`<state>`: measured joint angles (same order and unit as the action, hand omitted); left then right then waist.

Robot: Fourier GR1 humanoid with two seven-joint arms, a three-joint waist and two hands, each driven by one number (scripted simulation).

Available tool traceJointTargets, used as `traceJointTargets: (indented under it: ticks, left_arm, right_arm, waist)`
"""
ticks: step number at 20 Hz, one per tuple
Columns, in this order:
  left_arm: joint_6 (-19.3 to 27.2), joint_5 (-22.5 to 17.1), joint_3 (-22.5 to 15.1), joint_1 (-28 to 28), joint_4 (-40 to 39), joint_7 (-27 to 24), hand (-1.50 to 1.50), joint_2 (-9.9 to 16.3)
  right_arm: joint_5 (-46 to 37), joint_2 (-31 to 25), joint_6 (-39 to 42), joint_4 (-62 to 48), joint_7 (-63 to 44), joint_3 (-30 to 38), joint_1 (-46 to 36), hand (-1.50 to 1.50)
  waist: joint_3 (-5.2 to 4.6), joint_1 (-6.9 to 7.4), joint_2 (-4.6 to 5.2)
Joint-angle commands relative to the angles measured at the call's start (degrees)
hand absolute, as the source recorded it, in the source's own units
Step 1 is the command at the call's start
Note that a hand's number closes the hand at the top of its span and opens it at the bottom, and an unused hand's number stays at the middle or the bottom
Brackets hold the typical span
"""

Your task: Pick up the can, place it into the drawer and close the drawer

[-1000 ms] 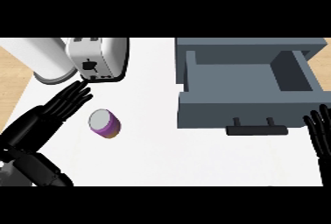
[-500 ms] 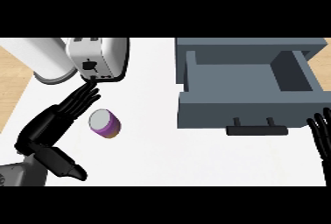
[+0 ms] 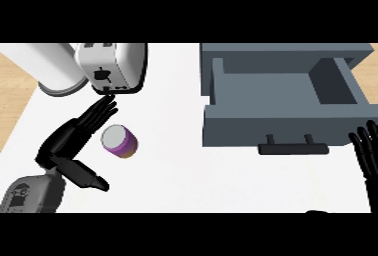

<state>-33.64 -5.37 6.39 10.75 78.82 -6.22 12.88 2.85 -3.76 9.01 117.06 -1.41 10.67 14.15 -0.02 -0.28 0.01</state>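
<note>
The can, a short purple one with a pale end turned up toward my camera, sits on the white desk left of centre, standing upright. Nearest to me, my left hand comes in from the lower left, fingers straight and spread, thumb out below, holding nothing; the fingers run along the can's left side, just beside it, and I cannot say whether they touch. My right hand rests at the right edge with its fingers up and relaxed, empty.

I judge the can to be light, stiff and smooth-walled, so it will likely tip or skid if I nudge it before closing. I would take it across the round wall, fingers on the far side and thumb on the near side, around the middle of its length instead of by the ends.

Beyond the can to the right, the grey drawer stands pulled out, well apart from the can, its dark handle facing me. Farther back on the left are a white toaster and, beside it, a pale round container. The grasp is not yet made; carrying and closing remain.
</note>
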Motion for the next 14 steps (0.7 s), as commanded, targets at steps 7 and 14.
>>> traceJointTargets:
  ticks: [7,14]
  left_arm:
    - [-1.47,7.85,2.92,7.12,-21.30,-16.24,-1.50,4.76]
    - [0.20,12.22,1.47,6.30,-27.48,-23.82,-1.50,4.03]
  right_arm:
    - [0.44,-0.42,0.83,-1.09,-0.63,1.72,-2.26,-1.50]
    - [1.42,-0.24,3.04,-4.43,2.35,3.30,-0.88,-1.50]
  waist:
    - [-0.01,-0.20,0.08]
    - [0.00,-0.14,0.06]
